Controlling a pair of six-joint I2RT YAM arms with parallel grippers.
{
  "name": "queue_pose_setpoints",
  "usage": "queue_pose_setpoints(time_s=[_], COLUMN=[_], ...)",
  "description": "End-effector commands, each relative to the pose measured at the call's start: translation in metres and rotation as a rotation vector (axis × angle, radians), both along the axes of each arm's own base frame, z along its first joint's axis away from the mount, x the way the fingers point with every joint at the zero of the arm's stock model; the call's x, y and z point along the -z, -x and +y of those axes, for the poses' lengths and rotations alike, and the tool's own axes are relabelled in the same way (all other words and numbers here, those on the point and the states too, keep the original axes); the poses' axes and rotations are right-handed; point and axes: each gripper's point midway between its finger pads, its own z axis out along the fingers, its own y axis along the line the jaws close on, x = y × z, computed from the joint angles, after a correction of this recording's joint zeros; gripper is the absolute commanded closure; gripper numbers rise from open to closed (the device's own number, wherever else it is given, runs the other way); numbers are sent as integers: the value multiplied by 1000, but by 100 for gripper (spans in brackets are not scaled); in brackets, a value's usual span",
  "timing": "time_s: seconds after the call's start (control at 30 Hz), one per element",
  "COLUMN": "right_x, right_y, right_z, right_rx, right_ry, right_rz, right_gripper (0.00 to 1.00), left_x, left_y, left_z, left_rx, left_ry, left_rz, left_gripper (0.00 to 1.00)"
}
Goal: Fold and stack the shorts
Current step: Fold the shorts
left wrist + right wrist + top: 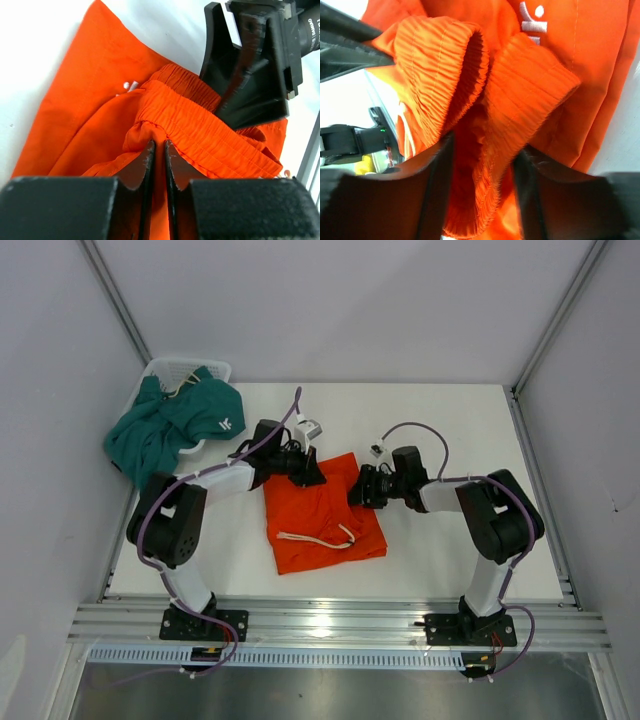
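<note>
The orange-red shorts (322, 520) lie folded in the middle of the table, white drawstring (318, 538) on top. My left gripper (312, 472) is at their far edge, and in its wrist view the gripper (160, 145) is shut on a thin fold of the shorts (100, 100). My right gripper (356, 488) is at their right edge. Its fingers (435, 165) stand apart, and the ribbed waistband (485, 110) hangs loosely in the gripper (482, 150). The teal shorts (170, 425) spill over the basket at the back left.
A white mesh basket (215, 368) stands in the back left corner under the teal shorts. The white table (450, 550) ends at aluminium rails along the near edge. Grey walls close in on both sides. The right gripper's black body (250, 65) hangs just beyond the left gripper's fingers.
</note>
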Motion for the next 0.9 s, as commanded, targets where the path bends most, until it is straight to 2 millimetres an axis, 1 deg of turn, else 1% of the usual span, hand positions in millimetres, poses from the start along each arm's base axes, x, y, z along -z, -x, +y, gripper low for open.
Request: queue_pose_setpoints(time_s=[0.0,0.03,0.1,0.17,0.33,0.5,0.53,0.57,0.6,0.63,0.67,0.77,0.83,0.87], right_x=[-32,-32,-31,-31,-26,-35,-33,-34,-38,-36,-41,-43,-42,-37], right_y=[-7,-3,-3,-3,-5,-4,-2,-4,-5,-3,-6,0,0,2], right_z=[4,4,5,4,-7,-6,-8,-12,-13,-14,-15,-8,-5,-2], right_rx=[-7,-23,-27,-17,28,30,36,59,53,54,60,21,11,9], right_ry=[-143,-160,-172,-180,-192,-245,-254,-276,-305,-317,-345,-364,-340,-311], right_rz=[-71,-57,-53,-39,-14,-15,1,28,13,25,21,25,8,34], right_gripper=[43,40,37,36,33,31,31,31,30,29,29,28,27,27], left_x=[-15,-18,-19,-23,-26,-30,-30,-32,-34,-32,-35,-39,-39,-42], left_y=[-13,-14,-12,-14,-13,-12,-13,-12,-13,-11,-11,-10,-11,-11], left_z=[-9,-11,-12,-13,-8,-6,-5,-5,-4,-3,-2,-4,-6,-10], left_rx=[-3,-1,3,1,-16,-21,-24,-23,-26,-26,-28,-20,-19,-12], left_ry=[18,31,44,49,29,27,24,22,20,13,14,26,30,33], left_rz=[-49,-57,-57,-68,-90,-99,-101,-105,-109,-107,-114,-113,-107,-112], left_gripper=[85,85,85,86,86,87,87,87,87,87,87,87,87,87])
